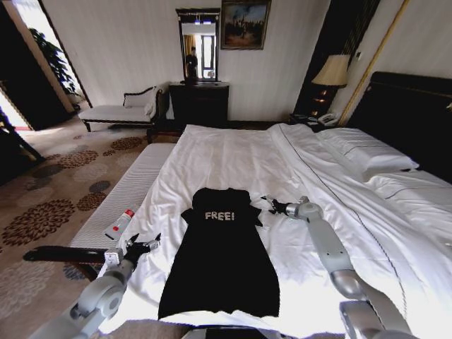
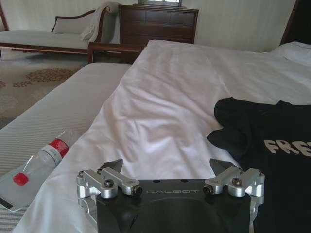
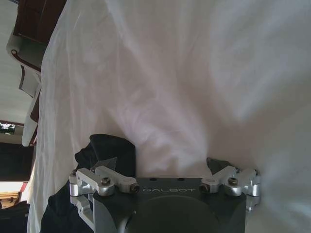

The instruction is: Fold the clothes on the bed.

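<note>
The black garment (image 1: 220, 258) with white "FREE!" lettering is laid flat on the near part of the white bed (image 1: 233, 159), its neck end pointing toward the far side and its lower hem nearest the robot. The left gripper (image 1: 150, 244) is held with its fingers spread apart just beside the garment's left edge, close to the edge of the bed, with a plastic bottle (image 2: 41, 160) seen lying on the white bench (image 1: 131, 187) alongside. The right gripper (image 1: 269, 204) is also held with its fingers apart, just beside the garment's right sleeve, over the sheet.
</note>
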Controlling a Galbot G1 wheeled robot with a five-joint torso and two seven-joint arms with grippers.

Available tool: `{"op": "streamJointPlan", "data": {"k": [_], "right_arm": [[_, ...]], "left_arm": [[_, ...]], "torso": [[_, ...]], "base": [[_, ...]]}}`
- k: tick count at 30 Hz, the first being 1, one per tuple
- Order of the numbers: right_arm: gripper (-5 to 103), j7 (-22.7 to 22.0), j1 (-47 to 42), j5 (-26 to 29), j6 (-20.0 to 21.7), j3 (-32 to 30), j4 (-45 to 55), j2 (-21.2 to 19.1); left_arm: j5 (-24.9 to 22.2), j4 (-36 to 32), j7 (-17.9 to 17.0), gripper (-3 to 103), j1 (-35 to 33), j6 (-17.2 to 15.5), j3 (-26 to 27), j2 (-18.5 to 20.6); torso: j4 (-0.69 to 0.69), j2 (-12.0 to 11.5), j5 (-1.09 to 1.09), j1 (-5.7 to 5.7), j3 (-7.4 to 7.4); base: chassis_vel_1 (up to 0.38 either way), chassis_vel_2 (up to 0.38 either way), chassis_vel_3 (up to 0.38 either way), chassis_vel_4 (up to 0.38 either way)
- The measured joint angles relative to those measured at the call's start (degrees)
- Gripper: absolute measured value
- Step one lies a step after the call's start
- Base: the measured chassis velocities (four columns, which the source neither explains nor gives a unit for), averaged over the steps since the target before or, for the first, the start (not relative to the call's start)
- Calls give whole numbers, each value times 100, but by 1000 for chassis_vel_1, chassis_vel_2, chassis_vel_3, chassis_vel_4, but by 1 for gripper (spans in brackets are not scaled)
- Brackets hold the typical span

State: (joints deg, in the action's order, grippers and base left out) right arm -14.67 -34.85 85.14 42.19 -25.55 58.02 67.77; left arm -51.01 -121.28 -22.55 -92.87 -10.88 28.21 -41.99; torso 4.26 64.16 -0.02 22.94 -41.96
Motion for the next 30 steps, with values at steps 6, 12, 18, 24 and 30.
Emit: {"op": "streamJointPlan", "data": {"k": [6, 12, 18, 24, 30], "right_arm": [[93, 29, -227, -34, -9, -196, 151, 157], [76, 15, -409, -50, -10, -329, 276, 236], [48, -6, -468, -79, -10, -333, 285, 230], [27, -10, -619, -201, -11, -282, 412, 277], [5, -6, -684, -230, -10, -282, 451, 297]], "left_arm": [[-110, -159, -69, 100, -106, -12, 107, 0], [-142, -277, -128, 100, -78, -30, 87, -1], [-142, -316, -154, 100, -129, -40, 120, -7], [-144, -340, -179, 100, -152, -58, 182, 6], [-126, -340, -227, 100, -233, -107, 153, 42]], "torso": [[2, 1, 0, 0, 0], [1, 0, 0, 0, 0], [0, 1, 1, 0, 0], [-1, 1, 1, 0, 0], [0, 0, 2, 0, 0]], "base": [[0, 0, 0, 0], [0, 0, 0, 0], [0, 0, 0, 0], [0, 0, 0, 0], [0, 0, 0, 0]]}}
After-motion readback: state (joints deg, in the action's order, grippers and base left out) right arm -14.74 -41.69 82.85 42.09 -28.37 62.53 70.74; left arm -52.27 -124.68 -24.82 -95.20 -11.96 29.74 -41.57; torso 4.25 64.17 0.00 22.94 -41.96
